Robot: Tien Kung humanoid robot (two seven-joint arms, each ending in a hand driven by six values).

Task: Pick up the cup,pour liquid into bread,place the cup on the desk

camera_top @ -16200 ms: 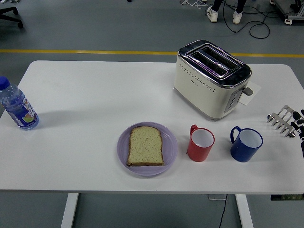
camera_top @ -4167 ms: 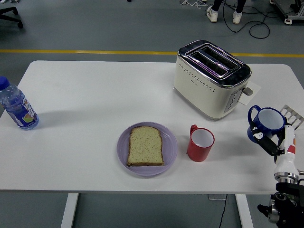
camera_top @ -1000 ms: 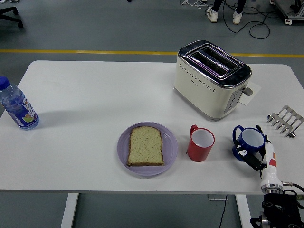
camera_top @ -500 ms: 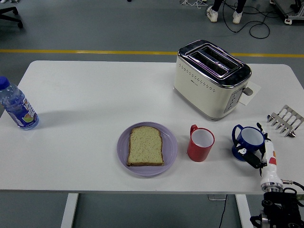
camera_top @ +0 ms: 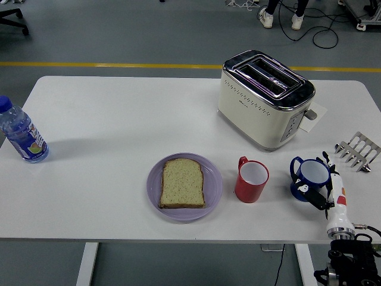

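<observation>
A blue cup stands upright on the white table at the right, its handle to the left. My right hand comes up from the lower right corner and its fingers are wrapped around the blue cup's right side. A slice of bread lies on a purple plate near the front middle. A red cup stands between the plate and the blue cup. My left arm is out of view.
A cream toaster stands behind the cups. A metal toast rack sits at the right edge. A water bottle stands at the far left. A person's feet show on the floor at the top.
Earlier the blue cup was held up near the toast rack; now it stands on the table by the red cup. Over the last second it barely moved.
</observation>
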